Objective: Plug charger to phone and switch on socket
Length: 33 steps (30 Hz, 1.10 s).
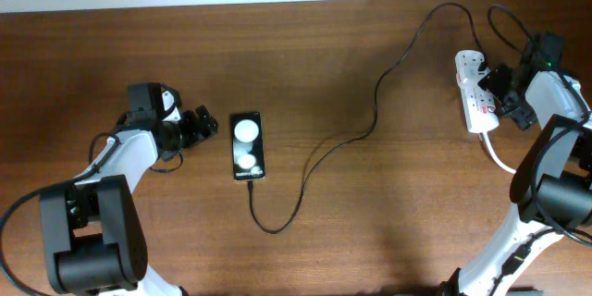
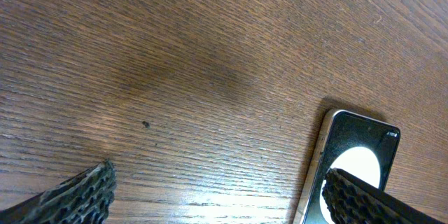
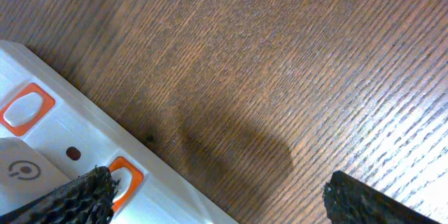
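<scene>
Far left, overhead view: left arm base sits at the lower left corner, forearm angled up and right. Left gripper (image 1: 209,128) is released, jaws spread wide, nothing between them, and it points right at the phone (image 1: 247,146). A narrow strip of bare wood separates fingertips from the phone's left long edge. In the left wrist view one fingertip (image 2: 84,192) is over bare wood at lower left. The other sits at lower right, overlapping the phone's screen in that view.

Phone lies flat, long axis up-down in the frame, left of centre, with two white round spots on the glass. Open table (image 1: 370,231) on all sides; the widest clear stretch runs along the bottom centre and across the upper left.

Charger (image 1: 376,102): the thin black cable meets the phone's lower short edge, loops down and right, then climbs diagonally through frame centre toward the upper right, arching close to the table's far edge before dropping at the socket (image 1: 474,92). Cannot tell whether the tip is fully seated in the phone.

Right side: the socket lies up-down near the right edge, with a thick white cord (image 1: 499,159) trailing from its lower end. Right gripper (image 1: 499,97) is unclenched, jaws wide, holding nothing, just beside the socket's right long edge. The right wrist view shows orange-red switches (image 3: 26,107) on the white casing. One fingertip (image 3: 77,196) is over the casing edge, the other over bare wood.
</scene>
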Each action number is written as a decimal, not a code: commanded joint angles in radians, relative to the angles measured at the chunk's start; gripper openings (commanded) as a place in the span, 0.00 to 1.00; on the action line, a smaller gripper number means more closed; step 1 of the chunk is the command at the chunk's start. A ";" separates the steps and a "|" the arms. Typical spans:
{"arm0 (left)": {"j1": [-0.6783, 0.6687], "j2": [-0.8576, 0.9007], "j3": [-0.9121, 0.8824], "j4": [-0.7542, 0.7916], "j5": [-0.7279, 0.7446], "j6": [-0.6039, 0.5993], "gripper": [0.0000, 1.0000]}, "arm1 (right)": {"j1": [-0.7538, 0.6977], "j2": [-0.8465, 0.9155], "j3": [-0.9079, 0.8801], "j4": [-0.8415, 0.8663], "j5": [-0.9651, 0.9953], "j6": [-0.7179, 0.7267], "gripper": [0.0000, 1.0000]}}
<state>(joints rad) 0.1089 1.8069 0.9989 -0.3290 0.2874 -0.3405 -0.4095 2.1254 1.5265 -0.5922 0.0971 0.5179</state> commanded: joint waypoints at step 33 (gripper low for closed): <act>0.005 0.011 0.000 -0.005 -0.007 -0.013 0.99 | 0.081 0.028 -0.056 -0.126 -0.003 -0.252 0.99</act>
<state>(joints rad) 0.1089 1.8069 0.9989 -0.3294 0.2874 -0.3405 -0.3305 2.1220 1.4883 -0.7101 0.0891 0.2760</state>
